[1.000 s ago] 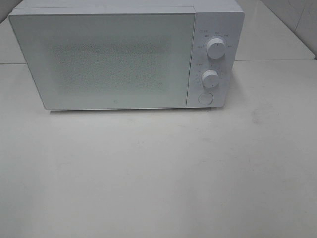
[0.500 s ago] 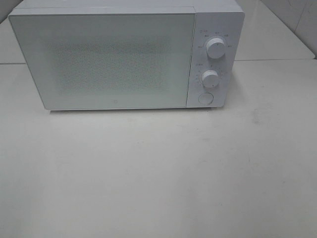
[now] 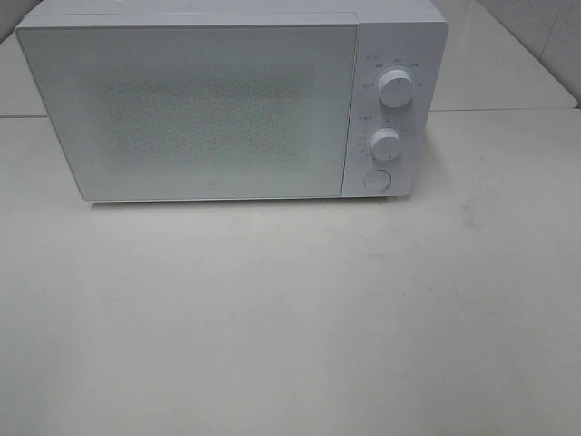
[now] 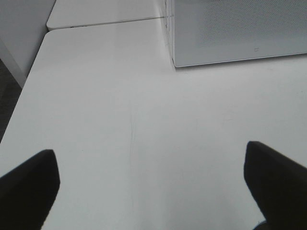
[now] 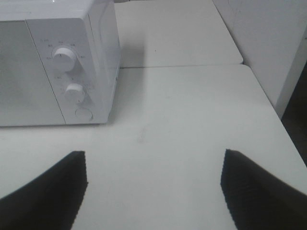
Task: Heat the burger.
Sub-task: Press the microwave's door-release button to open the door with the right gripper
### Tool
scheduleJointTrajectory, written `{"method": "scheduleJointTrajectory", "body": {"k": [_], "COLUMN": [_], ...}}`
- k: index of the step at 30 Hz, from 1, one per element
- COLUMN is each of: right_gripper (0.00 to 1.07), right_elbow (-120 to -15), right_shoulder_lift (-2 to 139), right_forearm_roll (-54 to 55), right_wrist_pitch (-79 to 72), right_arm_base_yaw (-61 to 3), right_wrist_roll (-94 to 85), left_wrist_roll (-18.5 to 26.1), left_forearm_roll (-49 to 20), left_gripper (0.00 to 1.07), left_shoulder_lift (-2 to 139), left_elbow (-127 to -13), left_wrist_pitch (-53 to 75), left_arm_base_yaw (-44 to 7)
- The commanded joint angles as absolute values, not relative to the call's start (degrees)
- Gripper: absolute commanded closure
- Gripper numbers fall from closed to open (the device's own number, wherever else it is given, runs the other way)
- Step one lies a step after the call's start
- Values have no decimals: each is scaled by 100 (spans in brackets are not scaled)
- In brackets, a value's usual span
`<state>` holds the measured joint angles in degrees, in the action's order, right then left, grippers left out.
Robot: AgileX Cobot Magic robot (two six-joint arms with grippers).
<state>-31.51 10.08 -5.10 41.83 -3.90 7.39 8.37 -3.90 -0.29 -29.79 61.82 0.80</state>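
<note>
Left gripper (image 4: 148, 149) is spread wide. Its two dark fingers (image 4: 29, 189) are far apart with only bare white table (image 4: 120, 120) between them, so it's holding nothing. It hangs over the table in front of the microwave (image 4: 240, 33), off the door corner farthest from the knobs.

Right gripper (image 5: 154, 153) is the same deal: jaws wide, nothing in them. It sits out in front of the microwave's control-panel end.

The microwave itself is white, and its door (image 3: 182, 109) is shut flush. On the panel beside the door, the upper knob (image 3: 396, 88) sits above the lower knob (image 3: 384, 143), with the round button (image 3: 376, 180) under both.

As for the burger, I honestly can't tell where it is. The door's dotted window is so pale and washed out that it might be behind it, but nothing inside reads through.

Compared with a second ago and half a second ago, I can't spot any difference from the high camera. The microwave is in the same spot, the door is just as closed, and both knobs look the same.
</note>
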Motion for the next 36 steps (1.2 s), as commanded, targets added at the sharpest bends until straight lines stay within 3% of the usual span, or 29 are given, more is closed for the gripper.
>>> {"method": "scheduleJointTrajectory", "body": {"k": [1,11,36], "right_gripper": [31,31,31], "right_elbow": [-3197,-3146,-3146], "right_shoulder_lift": [1243,2578,5248], "right_forearm_roll": [-504,-504,-498], "right_wrist_pitch": [3592,1942,-344], "right_arm_base_yaw": [-338,-338,-338], "right_wrist_roll": [733,733,751], "left_wrist_roll": [842,842,842], "left_forearm_roll": [-378,-378,-378], "left_gripper": [9,9,9], "left_shoulder_lift": [-52,-52,-52], "left_elbow": [-2962,-2962,-2962], "left_wrist_pitch": [6131,6131,6131], "left_arm_base_yaw": [92,92,92]}}
